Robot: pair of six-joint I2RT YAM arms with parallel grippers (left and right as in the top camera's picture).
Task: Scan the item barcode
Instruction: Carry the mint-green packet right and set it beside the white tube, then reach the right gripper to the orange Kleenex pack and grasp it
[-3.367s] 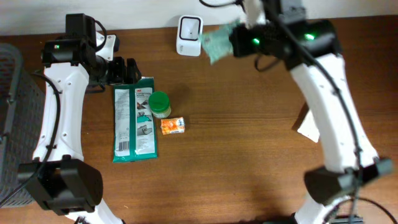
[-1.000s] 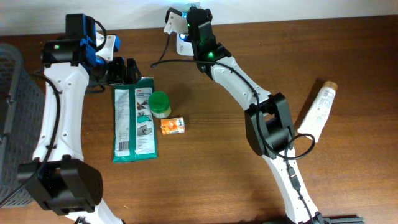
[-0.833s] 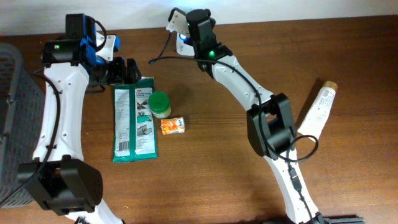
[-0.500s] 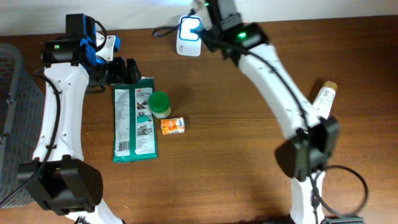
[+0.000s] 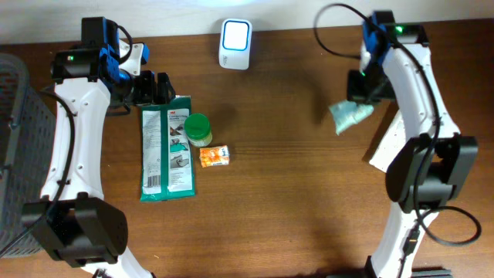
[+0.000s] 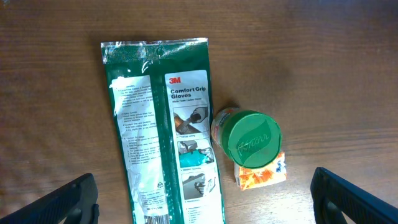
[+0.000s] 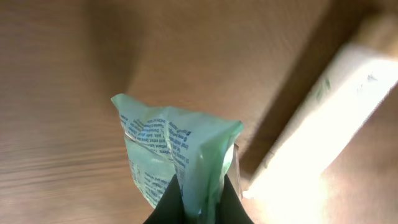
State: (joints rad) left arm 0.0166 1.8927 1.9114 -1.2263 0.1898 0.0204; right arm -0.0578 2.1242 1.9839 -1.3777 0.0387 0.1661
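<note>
Pale-green packet (image 5: 351,116): your right gripper (image 5: 361,98) is pinched tight on one edge of it, holding it over the right side of the counter (image 5: 293,201), beside a white tube (image 7: 323,118) and well right of the scanner (image 5: 235,44) at the far edge. Your left gripper (image 5: 153,87) is spread wide and empty, over a gloves pack (image 5: 166,147), a green-lidded jar (image 5: 197,129) and an orange box (image 5: 214,157).

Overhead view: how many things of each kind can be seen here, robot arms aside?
Packets: 2 (green glove packet, pale green pouch in the right tool)
Jars: 1 (green-lidded jar)
Boxes: 1 (orange box)
Scanners: 1 (white scanner)
Tubes: 1 (white tube, partly hidden)
Baskets: 1 (grey basket)
Total: 7
</note>
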